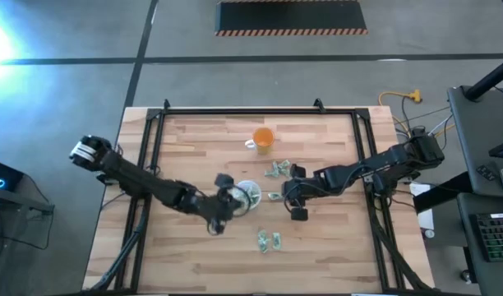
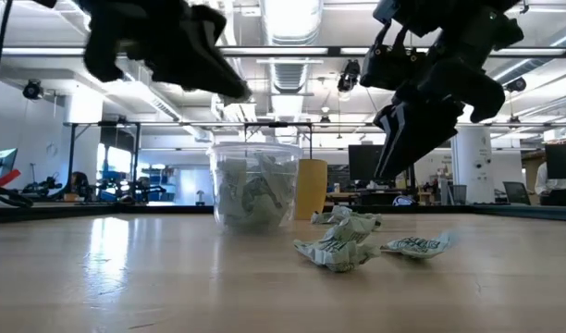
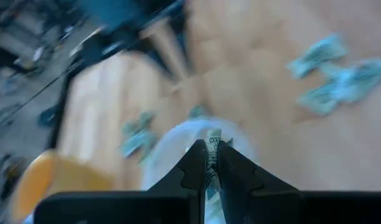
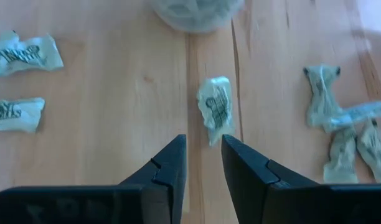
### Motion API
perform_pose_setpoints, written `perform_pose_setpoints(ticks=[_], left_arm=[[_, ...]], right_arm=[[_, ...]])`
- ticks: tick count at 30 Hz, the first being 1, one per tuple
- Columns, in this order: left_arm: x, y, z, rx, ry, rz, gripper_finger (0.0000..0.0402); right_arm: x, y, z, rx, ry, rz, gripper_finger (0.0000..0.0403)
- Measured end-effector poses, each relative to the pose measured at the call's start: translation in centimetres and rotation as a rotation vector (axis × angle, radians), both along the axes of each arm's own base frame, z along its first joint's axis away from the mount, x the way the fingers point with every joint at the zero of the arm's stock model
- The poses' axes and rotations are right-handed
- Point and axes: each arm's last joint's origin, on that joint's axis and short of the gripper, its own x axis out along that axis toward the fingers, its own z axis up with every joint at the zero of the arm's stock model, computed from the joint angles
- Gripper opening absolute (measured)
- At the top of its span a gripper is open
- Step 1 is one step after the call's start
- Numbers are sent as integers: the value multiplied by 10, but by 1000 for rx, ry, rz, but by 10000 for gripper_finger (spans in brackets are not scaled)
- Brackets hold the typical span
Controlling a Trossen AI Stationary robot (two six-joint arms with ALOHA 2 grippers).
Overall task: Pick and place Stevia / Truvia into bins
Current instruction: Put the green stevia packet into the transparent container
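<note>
Both arms are dark, almost black, built of slim tubular links with bulkier blocky joints. The left arm (image 1: 145,185) ends at its base in a pale grey, ring-like cap. The right arm (image 1: 375,168) shows a thick boxy joint near its base. Each gripper has two matte black fingers (image 4: 172,171), wedge-shaped and tapering to narrow tips, set on a flat black crossbar.

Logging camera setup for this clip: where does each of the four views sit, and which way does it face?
High: overhead, straight down on the table; both arms show.
Low: table height, level across to the clear cup; both arms hang in above.
Left wrist: above that cup, past its nearly shut left gripper.
Right wrist: down past the open right gripper at a sachet.
Shared: the cup.
</note>
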Motion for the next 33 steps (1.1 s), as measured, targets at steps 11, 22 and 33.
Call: perform_pose_setpoints(ticks=[11,22,33], left_arm=[[2,52,-18,-18,39,146,18],[7,54,-22,-74,49,74,116],[-5,57,-13,-63,68,94,164]], right_arm=[[4,1,-4,-16,-128,55,100],[17,2,-18,-22,-166,66,145],[25,-5,-47,-34,-90,45,175]])
